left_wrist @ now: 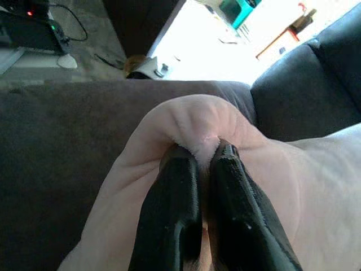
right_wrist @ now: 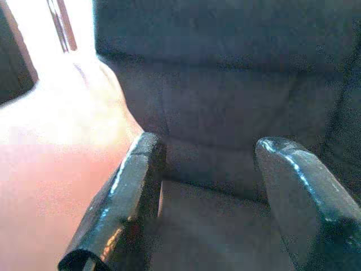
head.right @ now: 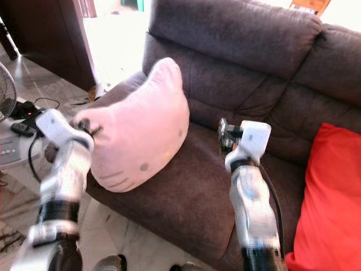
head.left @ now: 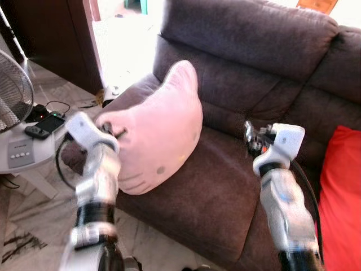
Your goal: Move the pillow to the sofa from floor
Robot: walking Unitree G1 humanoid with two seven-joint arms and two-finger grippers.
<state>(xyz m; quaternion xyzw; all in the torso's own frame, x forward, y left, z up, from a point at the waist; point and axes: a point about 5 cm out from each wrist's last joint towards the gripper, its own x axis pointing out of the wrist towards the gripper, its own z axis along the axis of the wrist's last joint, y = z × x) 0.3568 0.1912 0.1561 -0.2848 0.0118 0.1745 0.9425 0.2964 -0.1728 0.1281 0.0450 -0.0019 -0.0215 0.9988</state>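
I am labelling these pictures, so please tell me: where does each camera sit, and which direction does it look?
Left eye view: on the head, looking forward and down at the pink pillow on the brown sofa; both silver arms show.
Right eye view: same scene, shifted; red cushion beside.
Left wrist view: along the left end effector, pinching the pillow's edge.
Right wrist view: along the open right end effector, facing the sofa.
All four share pillow and sofa.

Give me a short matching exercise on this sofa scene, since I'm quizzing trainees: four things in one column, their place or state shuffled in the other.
Things:
1. pink pillow
2. red cushion
3. left gripper
4. right gripper

States:
A. open, over the sofa seat
B. pinched at its edge, on the seat
C. shut on fabric
D. at the seat's right end

Pairs: 1-B, 2-D, 3-C, 4-A
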